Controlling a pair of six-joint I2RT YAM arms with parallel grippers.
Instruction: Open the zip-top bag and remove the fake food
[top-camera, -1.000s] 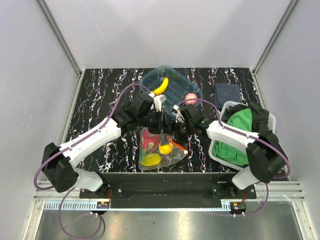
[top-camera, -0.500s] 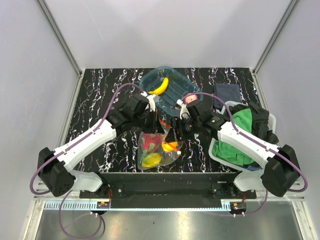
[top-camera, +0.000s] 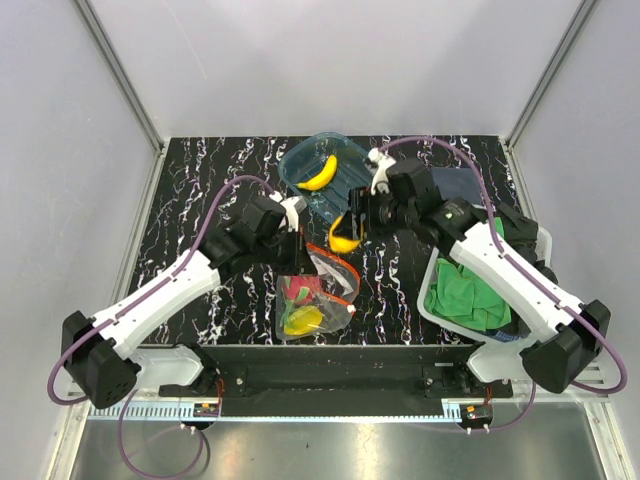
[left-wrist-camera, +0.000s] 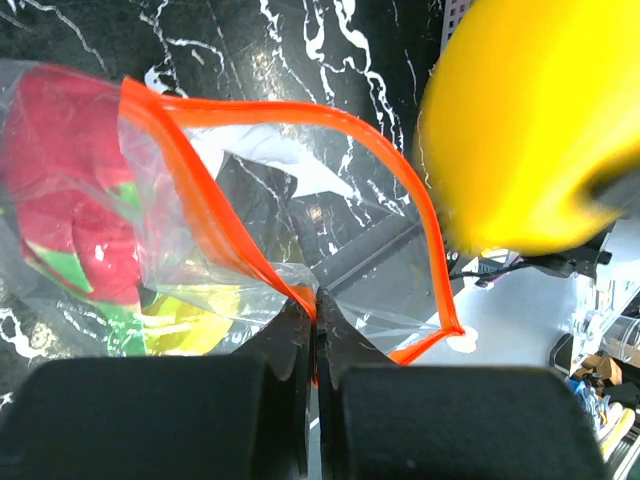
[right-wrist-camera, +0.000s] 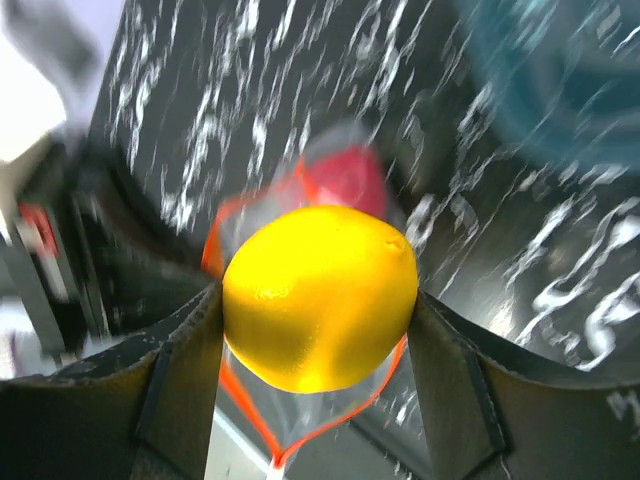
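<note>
The zip-top bag (top-camera: 318, 292) lies near the front edge, its red-orange strip (left-wrist-camera: 235, 245) spread into an open loop. My left gripper (left-wrist-camera: 316, 305) is shut on that strip at the mouth's near rim, and it also shows from above (top-camera: 303, 243). Inside the bag are a red-and-green fruit (left-wrist-camera: 70, 190) and a yellow piece (left-wrist-camera: 190, 325). My right gripper (right-wrist-camera: 315, 300) is shut on a round yellow fruit (right-wrist-camera: 320, 295), held in the air above the bag's mouth, and the fruit (top-camera: 345, 236) is also in the top view. A banana (top-camera: 320, 172) lies in the teal tray (top-camera: 300, 155).
A white basket (top-camera: 432, 305) with a green cloth (top-camera: 462, 290) and dark fabric stands at the right, under my right arm. A dark blue cloth (top-camera: 452, 178) lies behind it. The enclosure's walls bound the black marbled table (top-camera: 200, 190).
My right gripper has lifted the yellow fruit out of the bag and carried it back and up toward the tray. My left gripper keeps its hold on the zip strip, and the mouth has opened wider.
</note>
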